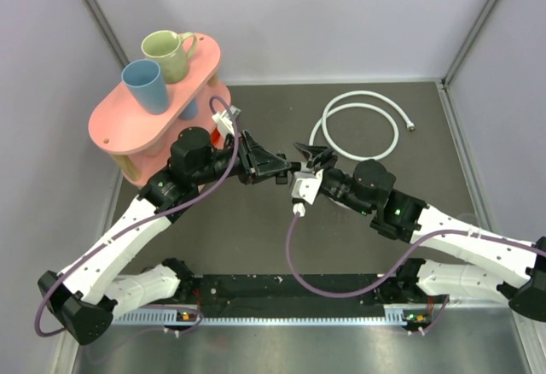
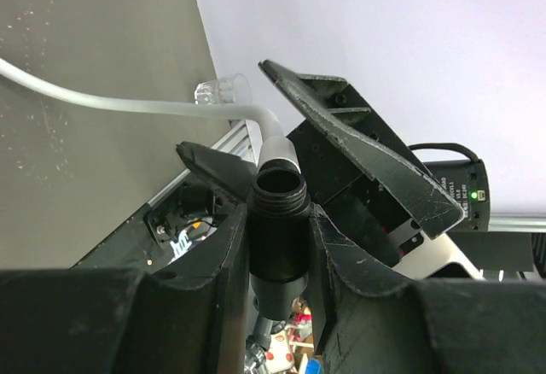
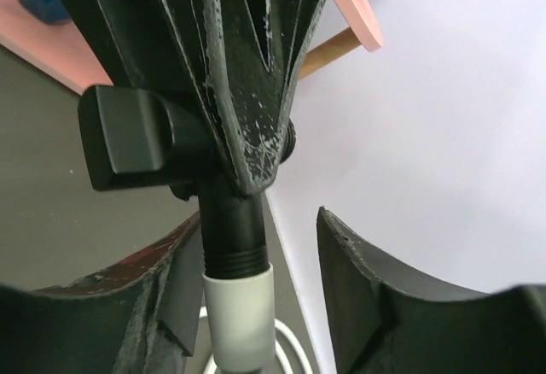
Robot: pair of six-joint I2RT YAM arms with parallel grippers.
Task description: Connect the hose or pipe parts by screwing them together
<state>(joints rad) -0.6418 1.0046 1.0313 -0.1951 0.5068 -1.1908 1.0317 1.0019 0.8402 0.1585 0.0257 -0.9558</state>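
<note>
- My left fingers (image 2: 229, 237) are pinching the black T-shaped connector (image 2: 277, 229) by its barrel, one on each side. Its threaded mouth points out past my tips.
- The collar (image 3: 239, 314) at the end of the white hose (image 1: 358, 126) sits butted against that mouth, just beyond my left fingertips. I cannot tell whether any thread has caught.
- My right fingers (image 3: 367, 289) stand spread around the collar. One lies right beside it and the other is clear of it with a gap, so I have no grip there.
- To do this step well, I judge I should keep the left pinch firm and close my right fingers squarely on the collar. I should then hold it in line with the barrel and turn in short twists, regripping between them. A tilted start could cross the thread.
- The rest of the hose lies coiled on the desk (image 1: 256, 246) beyond my right fingers, and the loops may wind up as I twist.
- Beyond my left fingers is a pink stand (image 1: 128, 126) with a blue cup (image 1: 145, 84) and, to its right, a green mug (image 1: 171, 54). I see nothing inside either.
</note>
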